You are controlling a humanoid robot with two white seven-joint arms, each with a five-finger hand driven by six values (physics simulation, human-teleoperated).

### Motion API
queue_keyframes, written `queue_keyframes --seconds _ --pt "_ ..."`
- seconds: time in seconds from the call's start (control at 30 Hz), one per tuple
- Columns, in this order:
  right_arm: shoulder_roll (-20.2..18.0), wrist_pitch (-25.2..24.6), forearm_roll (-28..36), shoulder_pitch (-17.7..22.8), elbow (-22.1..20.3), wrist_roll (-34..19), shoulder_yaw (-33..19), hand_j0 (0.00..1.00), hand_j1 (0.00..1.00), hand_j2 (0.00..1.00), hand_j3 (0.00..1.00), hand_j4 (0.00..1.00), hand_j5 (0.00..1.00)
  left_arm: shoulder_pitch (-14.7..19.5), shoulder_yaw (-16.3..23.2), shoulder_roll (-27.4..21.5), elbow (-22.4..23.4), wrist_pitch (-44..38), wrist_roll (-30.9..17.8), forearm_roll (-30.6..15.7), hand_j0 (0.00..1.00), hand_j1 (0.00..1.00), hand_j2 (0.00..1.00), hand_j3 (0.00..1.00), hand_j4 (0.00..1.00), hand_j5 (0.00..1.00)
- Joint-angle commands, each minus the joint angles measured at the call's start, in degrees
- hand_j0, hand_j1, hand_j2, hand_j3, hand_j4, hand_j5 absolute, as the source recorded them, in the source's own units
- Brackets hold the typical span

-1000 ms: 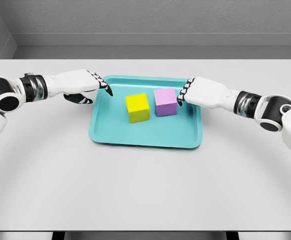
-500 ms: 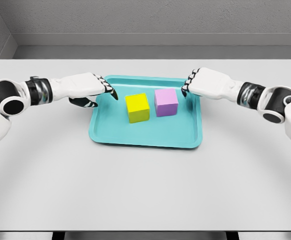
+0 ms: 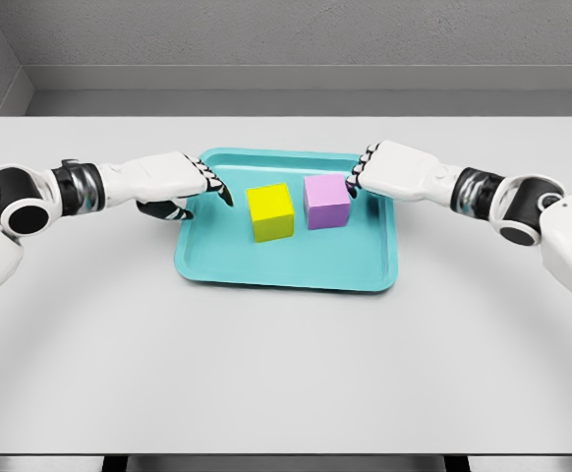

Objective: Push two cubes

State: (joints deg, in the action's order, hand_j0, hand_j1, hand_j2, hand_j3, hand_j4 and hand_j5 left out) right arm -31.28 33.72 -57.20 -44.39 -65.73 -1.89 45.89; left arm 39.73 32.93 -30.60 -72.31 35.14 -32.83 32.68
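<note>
1. On the grey table [image 3: 286,374] sits a teal tray [image 3: 266,267], and inside it, side by side towards its back half, stand the yellow cube [image 3: 269,211] and the pink cube [image 3: 326,201]. A narrow gap separates them; they do not touch.

2. Both cubes look like stiff, solid blocks with flat faces and crisp edges, matte and uniformly coloured. I judge them light and rigid, likely to slide across the smooth tray floor rather than tip, provided the push lands low and near the middle of a side face. An off-centre push would probably twist a cube round.

3. No grasp seems needed here: the outer side faces are the natural contact spots, the yellow cube's left face and the pink cube's right face.

4. The left hand [image 3: 173,182] hovers over the tray's left rim, near the yellow cube but apart from it. Its fingers are held together and bent slightly downwards, holding nothing, dark fingertips [image 3: 223,197] aimed at the cube.

5. The right hand [image 3: 389,172] reaches in from the other side, fingers likewise close together and empty. Its fingertips [image 3: 357,183] sit just beside the pink cube's upper right edge; whether they touch, I cannot tell.
</note>
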Motion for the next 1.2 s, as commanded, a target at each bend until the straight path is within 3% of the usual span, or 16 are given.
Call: queue_keyframes --seconds 0.0,0.53,1.17 --pt "0.08 -0.41 -0.28 0.00 -0.10 0.04 0.87 0.46 0.46 0.46 0.46 0.46 0.46 0.00 -0.14 -0.08 0.07 -0.14 -0.04 -0.34 0.71 0.71 0.71 0.71 0.71 0.71" --pt "1.14 -1.46 -0.37 -0.53 -0.19 -0.04 1.75 0.46 0.46 0.46 0.46 0.46 0.46 0.35 -0.41 -0.17 0.07 -0.14 0.05 -0.51 0.71 0.71 0.71 0.71 0.71 0.71" --pt "-1.23 -1.46 -0.90 -0.44 -0.54 -0.13 1.13 0.46 0.46 0.46 0.46 0.46 0.46 0.26 -0.41 -0.17 0.07 -0.14 0.05 -0.52 0.71 0.71 0.71 0.71 0.71 0.71"
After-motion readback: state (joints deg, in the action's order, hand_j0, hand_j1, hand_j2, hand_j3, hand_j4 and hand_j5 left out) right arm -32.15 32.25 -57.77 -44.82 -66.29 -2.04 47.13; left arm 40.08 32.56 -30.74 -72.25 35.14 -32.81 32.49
